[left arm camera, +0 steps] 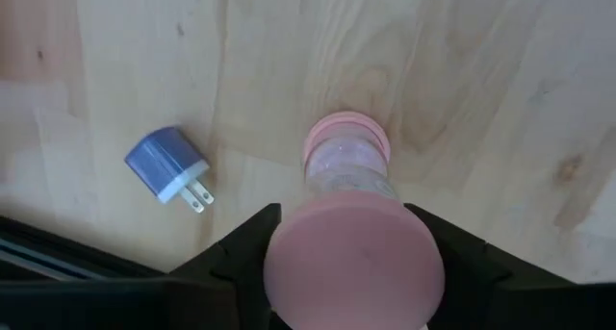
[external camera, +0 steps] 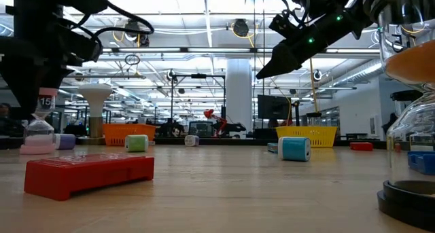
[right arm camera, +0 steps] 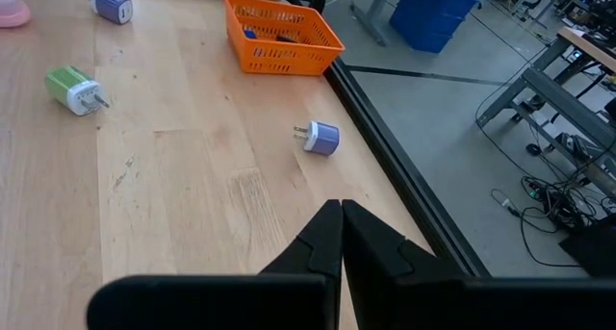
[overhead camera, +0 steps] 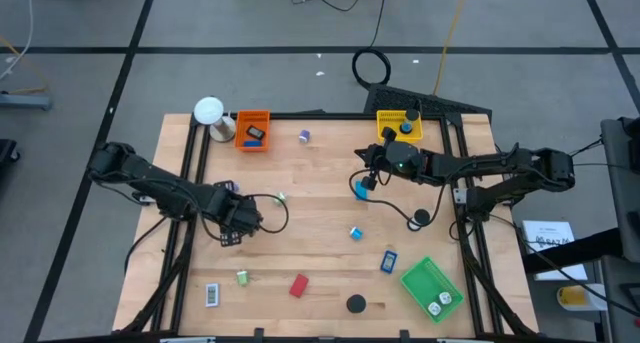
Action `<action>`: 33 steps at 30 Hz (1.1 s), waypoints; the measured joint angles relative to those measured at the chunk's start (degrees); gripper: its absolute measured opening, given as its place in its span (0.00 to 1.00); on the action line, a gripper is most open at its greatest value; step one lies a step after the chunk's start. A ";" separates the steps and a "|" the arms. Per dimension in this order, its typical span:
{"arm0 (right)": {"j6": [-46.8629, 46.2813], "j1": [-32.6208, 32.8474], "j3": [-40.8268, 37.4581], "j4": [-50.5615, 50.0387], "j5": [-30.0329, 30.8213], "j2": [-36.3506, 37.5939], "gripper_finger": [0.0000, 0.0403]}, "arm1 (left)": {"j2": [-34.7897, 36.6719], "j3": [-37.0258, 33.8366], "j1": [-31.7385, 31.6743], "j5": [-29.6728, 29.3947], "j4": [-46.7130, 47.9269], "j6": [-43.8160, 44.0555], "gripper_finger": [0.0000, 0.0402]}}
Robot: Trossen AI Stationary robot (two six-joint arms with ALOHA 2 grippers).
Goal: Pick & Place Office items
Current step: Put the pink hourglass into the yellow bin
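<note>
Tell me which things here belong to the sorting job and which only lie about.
Job: pink sand timer, red block, purple plug, green plug, black disc.
Lying about: white ball-topped stand, cable loop on the floor.

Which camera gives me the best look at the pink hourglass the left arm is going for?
The left wrist view: the pink hourglass fills it, standing between the left gripper's fingers. The low view shows it side-on at the edge. High view: hidden. Right wrist: a sliver.
</note>
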State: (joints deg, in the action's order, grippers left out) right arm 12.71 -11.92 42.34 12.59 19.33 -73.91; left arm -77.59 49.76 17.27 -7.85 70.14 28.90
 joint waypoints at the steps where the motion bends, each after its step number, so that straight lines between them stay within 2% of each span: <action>1: 0.00 0.00 0.00 0.00 -0.01 0.00 0.00 | -0.01 0.99 -0.19 -0.36 0.07 -0.62 0.48; 7: 0.00 0.00 -0.02 0.01 -0.02 0.00 0.00 | -0.24 12.19 -3.37 -6.42 -1.51 -10.57 0.49; 11: 0.00 0.00 -0.01 0.01 -0.01 0.00 0.00 | -0.95 18.23 -10.74 -7.33 -8.92 -22.01 0.48; 15: 0.00 0.00 -0.02 0.01 -0.02 -0.02 0.00 | -3.12 20.45 -19.72 -1.17 -17.81 -30.79 0.48; 19: 0.00 0.00 -0.02 -0.02 -0.02 -0.02 0.00 | -9.49 22.97 -25.42 3.39 -21.81 -37.07 0.48; 25: 0.00 0.00 -0.04 -0.02 -0.04 -0.04 0.00 | -21.73 29.62 -28.20 6.11 -22.19 -43.94 0.48; 33: 0.00 0.01 -0.04 -0.01 -0.02 -0.04 0.00 | -32.38 39.32 -28.37 8.02 -22.58 -47.53 0.48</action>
State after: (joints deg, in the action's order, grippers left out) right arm 12.71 -11.91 42.30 12.59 19.31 -73.95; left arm -109.98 89.07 -11.09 0.17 47.56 -18.63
